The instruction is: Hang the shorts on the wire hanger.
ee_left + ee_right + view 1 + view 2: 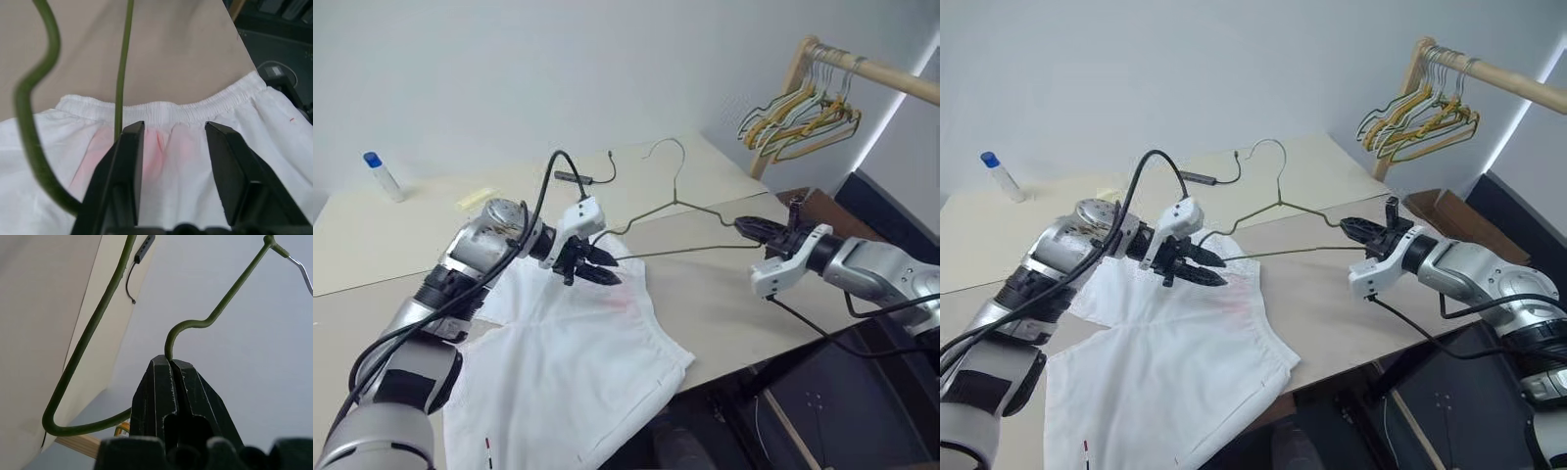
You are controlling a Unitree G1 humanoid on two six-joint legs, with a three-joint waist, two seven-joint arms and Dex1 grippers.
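The right claw (746, 226) is clamping the thin wire hanger (677, 203) at one corner; the left claw (597, 264), fingers apart, is hovering over the soft white shorts (578, 362) lying on the worktop (724, 294).

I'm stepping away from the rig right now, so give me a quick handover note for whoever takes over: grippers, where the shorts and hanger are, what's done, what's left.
Right gripper: shut on the wire hanger at one shoulder corner, holding it off the table.
Left gripper: fingers apart, poised over the elastic waistband of the shorts, gripping nothing; the hanger's bottom wire runs right beside it.
Shorts: flat on the table, waistband toward the hanger.
Done: hanger picked up.
Left: grasp the waistband, get the shorts onto the hanger.
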